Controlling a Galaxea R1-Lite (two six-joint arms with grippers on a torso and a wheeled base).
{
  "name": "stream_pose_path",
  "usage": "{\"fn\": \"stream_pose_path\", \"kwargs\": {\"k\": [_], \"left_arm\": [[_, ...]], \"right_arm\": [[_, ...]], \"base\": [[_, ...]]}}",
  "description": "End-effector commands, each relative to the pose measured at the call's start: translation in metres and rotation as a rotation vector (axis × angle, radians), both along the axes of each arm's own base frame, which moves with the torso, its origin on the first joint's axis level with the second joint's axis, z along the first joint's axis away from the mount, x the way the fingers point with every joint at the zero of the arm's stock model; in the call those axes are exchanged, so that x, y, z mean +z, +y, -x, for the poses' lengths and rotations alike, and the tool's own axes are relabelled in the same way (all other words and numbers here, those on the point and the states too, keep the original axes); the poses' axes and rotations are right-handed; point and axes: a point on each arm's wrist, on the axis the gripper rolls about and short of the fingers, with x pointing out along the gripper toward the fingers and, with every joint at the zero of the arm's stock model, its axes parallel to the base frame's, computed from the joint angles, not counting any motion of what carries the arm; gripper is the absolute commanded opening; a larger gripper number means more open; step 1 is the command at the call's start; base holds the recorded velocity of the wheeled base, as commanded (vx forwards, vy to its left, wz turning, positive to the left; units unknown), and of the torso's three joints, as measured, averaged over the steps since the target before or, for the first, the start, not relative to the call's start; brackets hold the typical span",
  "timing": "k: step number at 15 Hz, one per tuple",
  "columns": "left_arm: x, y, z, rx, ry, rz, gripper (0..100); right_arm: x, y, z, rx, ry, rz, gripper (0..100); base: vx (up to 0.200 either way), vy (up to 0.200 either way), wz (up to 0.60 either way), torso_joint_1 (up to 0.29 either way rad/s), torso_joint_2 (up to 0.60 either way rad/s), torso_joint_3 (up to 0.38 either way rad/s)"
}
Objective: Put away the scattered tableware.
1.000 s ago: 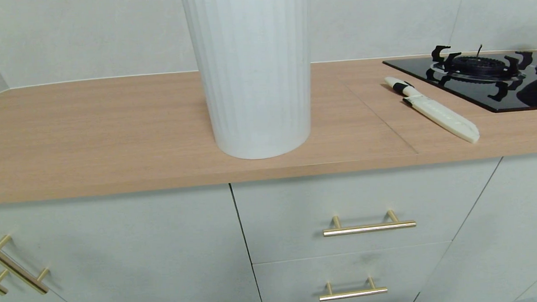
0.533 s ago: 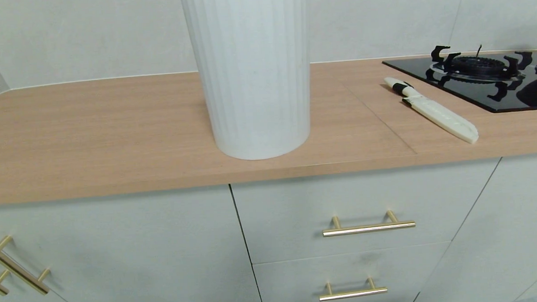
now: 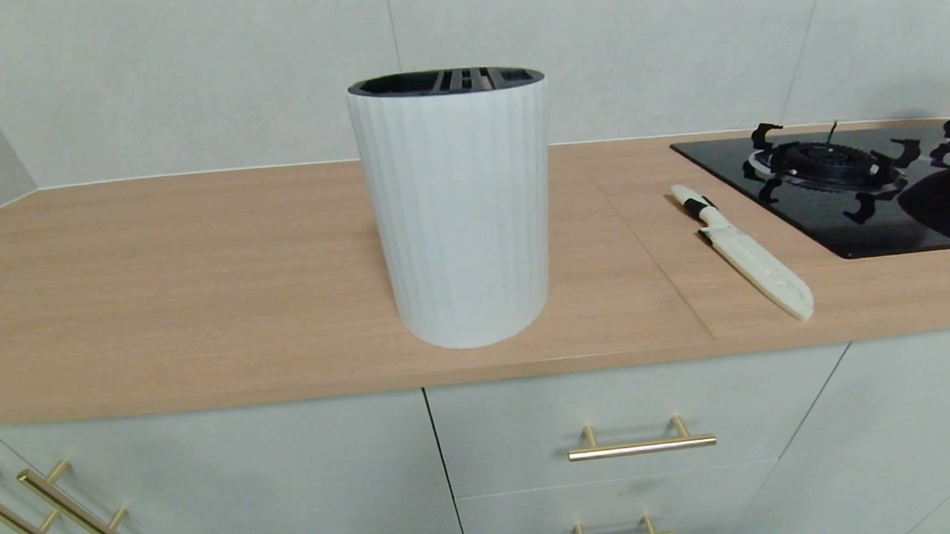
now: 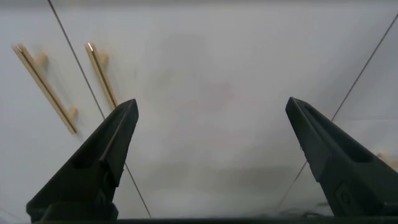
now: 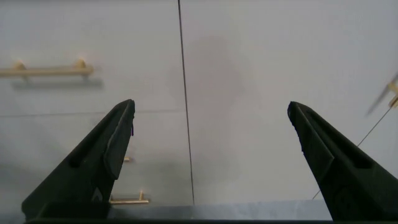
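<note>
On the wooden counter (image 3: pixel 168 293), a white ribbed knife holder (image 3: pixel 457 212) stands upright near the front edge. Between it and the gas hob (image 3: pixel 828 207) lies the white knife (image 3: pixel 747 253) (blade toward me). My left claw (image 4: pixel 211 106) and right claw (image 5: pixel 210 106) face cabinet fronts (image 5: pixel 249 74), fingers spread wide.

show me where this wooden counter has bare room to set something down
Widest bare stretch: wooden countertop from the left wall to the white ribbed cylindrical holder. Narrower strip between holder and cream-bladed knife. Crowded at right: knife beside black gas hob.
</note>
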Motion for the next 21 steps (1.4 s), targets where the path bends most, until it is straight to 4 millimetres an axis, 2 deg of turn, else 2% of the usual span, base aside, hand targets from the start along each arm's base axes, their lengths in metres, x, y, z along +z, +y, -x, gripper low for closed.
{"fn": "stream_pose_path", "kwargs": {"k": [1, 21], "left_arm": [[0.0001, 0.0000, 0.0000, 0.001, -0.001, 0.000, 100], [0.0001, 0.0000, 0.0000, 0.001, -0.001, 0.002, 100]], "right_arm": [[0.0000, 0.0000, -0.0002, 0.001, 0.002, 0.000, 100], [0.0000, 0.0000, 0.0000, 0.001, 0.000, 0.000, 100]], "base": [[0.000, 0.000, 0.00, 0.173, -0.47, -0.290], [0.000, 0.000, 0.00, 0.219, -0.51, -0.286]]}}
